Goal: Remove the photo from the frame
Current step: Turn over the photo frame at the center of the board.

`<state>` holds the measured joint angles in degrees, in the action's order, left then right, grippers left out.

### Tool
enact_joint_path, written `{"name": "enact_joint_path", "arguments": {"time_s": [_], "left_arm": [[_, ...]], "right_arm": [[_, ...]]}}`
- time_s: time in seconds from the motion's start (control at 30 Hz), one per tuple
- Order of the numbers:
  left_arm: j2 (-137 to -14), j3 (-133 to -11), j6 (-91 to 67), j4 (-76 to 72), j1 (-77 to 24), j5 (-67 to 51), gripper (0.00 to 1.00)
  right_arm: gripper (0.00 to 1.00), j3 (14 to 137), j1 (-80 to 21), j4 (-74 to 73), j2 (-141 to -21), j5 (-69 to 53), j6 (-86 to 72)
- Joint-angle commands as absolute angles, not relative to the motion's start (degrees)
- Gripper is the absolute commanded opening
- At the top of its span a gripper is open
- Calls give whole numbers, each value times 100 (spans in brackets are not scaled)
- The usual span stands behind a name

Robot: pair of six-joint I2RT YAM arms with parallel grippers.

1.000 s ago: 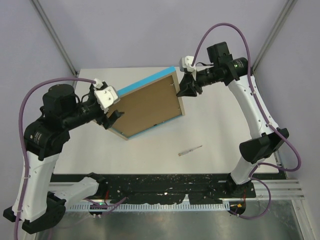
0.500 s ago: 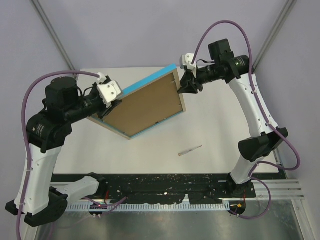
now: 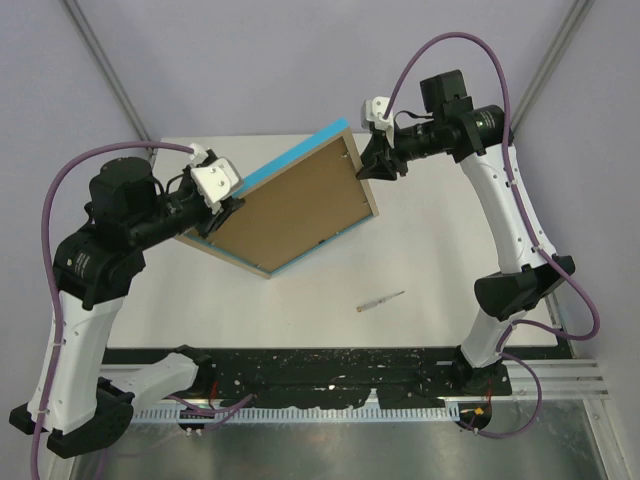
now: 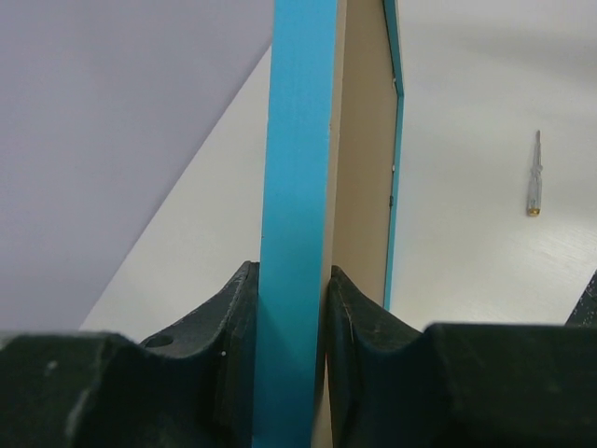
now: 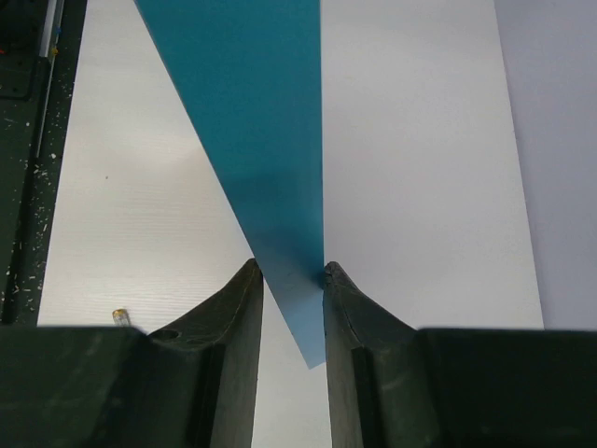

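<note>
Overhead, the frame [image 3: 290, 159] shows its brown back, photo hidden; wrist views reveal left gripper [image 4: 291, 280] and right gripper [image 5: 287, 271] pinching blue edges.

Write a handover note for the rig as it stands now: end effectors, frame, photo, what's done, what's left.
Left end effector: shut on the frame, at its left end.
Right end effector: shut on the frame's right side.
Frame: held between both arms above the table, tilted, back toward the top camera.
Backing board: seated in the frame's back.
Photo: not visible, presumably behind the board.
Done: frame gripped from both ends.
Left: free the backing board, take it out, pull the photo.
A small screwdriver lies on the table towards the front.
</note>
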<state>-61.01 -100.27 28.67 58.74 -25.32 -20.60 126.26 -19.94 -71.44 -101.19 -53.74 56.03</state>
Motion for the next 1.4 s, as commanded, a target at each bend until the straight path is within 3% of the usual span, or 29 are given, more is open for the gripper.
{"name": "enact_joint_path", "arguments": {"time_s": [0.0, 0.3, 0.37, 0.4, 0.47, 0.53, 0.7, 1.0, 1.37], "left_arm": [[-5915, -9458, 1883, 4695, -2540, -1311, 0], [-6284, -9694, -287, 4017, -2408, -1002, 0], [-6415, -9773, -719, 4017, -2382, -976, 0], [-6460, -9817, -877, 4008, -2356, -915, 0], [-6547, -9852, -1133, 4017, -2286, -757, 0], [-6600, -9844, -1300, 4017, -2206, -537, 0], [-6680, -9660, -1432, 3780, -1978, 228, 0], [-6689, -8746, -1819, 3191, -1161, 606, 0], [-6495, -7199, -2329, 2216, -62, 150, 0]], "right_arm": [[8, 12964, -2065, -6443, -9826, -5283, 4887], [8, 12630, -2074, -5494, -9756, -4307, 3727], [15, 12551, -2074, -5327, -9782, -4158, 3577], [28, 12490, -2074, -5274, -9800, -4053, 3490], [44, 12437, -2074, -5159, -9870, -3886, 3402], [54, 12402, -2074, -5054, -9931, -3675, 3305], [66, 11981, -2039, -4711, -9906, -3112, 3129], [71, 10478, -1802, -4114, -9431, -2567, 2857], [72, 8553, -1362, -3525, -8930, -2285, 2365]]}}
